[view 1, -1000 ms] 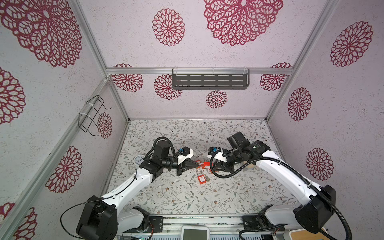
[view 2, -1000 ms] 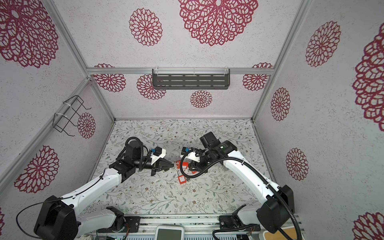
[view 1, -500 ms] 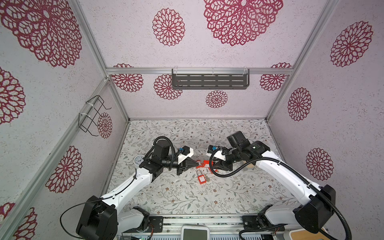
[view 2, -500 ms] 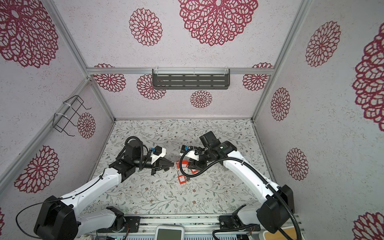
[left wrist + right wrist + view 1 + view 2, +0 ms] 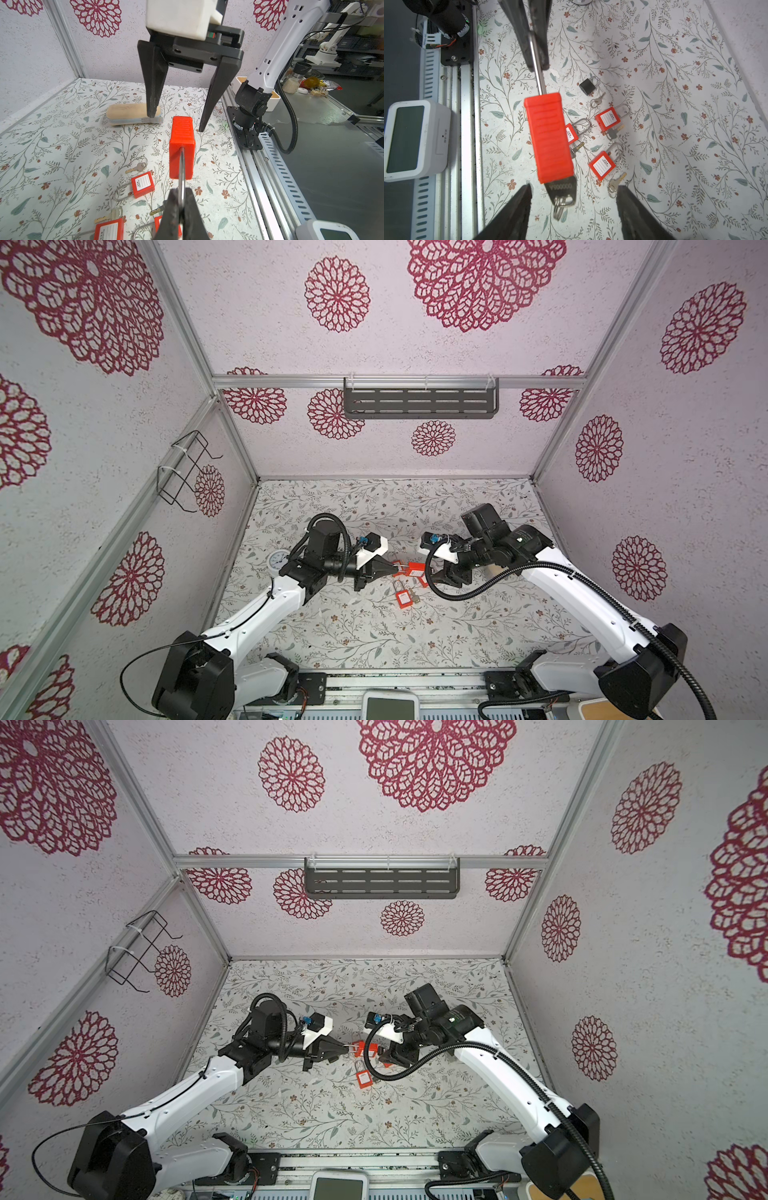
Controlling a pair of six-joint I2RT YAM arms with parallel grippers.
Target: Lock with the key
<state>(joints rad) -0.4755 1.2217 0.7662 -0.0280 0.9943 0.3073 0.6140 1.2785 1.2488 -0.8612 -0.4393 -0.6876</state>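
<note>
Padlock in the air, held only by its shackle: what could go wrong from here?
1. The left gripper pinches only the thin shackle, so the padlock may twist or swing when the key is turned.
2. The right gripper is open, jaws either side of the key, not touching it; closing off centre, it could catch the ring instead.
3. If the grip slips, the padlock would fall among the other padlocks on the table.
</note>
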